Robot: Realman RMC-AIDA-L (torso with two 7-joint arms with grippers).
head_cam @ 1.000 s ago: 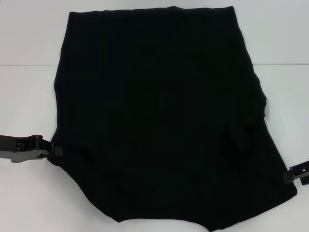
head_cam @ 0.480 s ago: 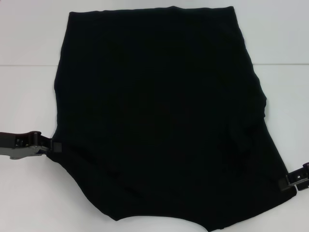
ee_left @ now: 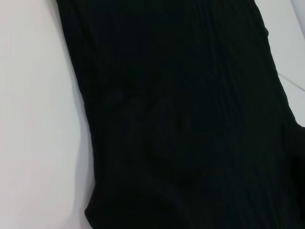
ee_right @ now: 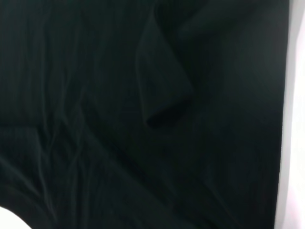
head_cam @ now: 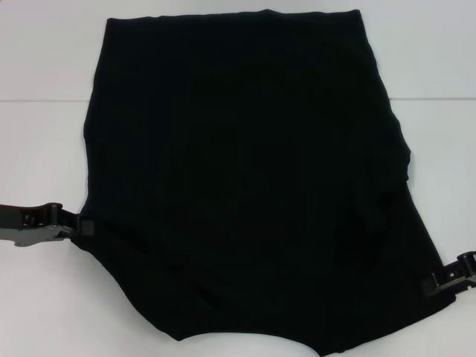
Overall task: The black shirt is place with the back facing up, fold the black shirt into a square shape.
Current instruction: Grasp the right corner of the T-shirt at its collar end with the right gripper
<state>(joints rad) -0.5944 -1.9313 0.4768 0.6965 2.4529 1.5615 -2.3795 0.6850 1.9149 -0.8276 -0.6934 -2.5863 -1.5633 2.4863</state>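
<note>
Your shirt (head_cam: 245,178) fills most of the head view, spread flat on the white table (head_cam: 44,59), plain black side up, no lettering showing. Straight edge runs along the top of the frame; the lower edge is curved and uneven, dipping toward bottom centre. Sides already look folded in, w/ a soft fold ridge lower right of the cloth.

Left gripper (head_cam: 83,225) sits at the frame's left edge, lower half, tip touching the shirt's left edge. Can't tell if the fingers are apart or together, but they've got cloth.

Right gripper (head_cam: 433,284) is at the lower right edge, tip over the shirt's right border. Black on black, can't tell if it's pinching anything.

Left wrist view: shirt (ee_left: 190,119) covers most of the pic, table (ee_left: 33,119) beside it, no fingers visible.

Right wrist view: nearly all shirt (ee_right: 119,119), wrinkled, w/ a folded flap near the middle; a strip of table (ee_right: 295,143) at one side.
</note>
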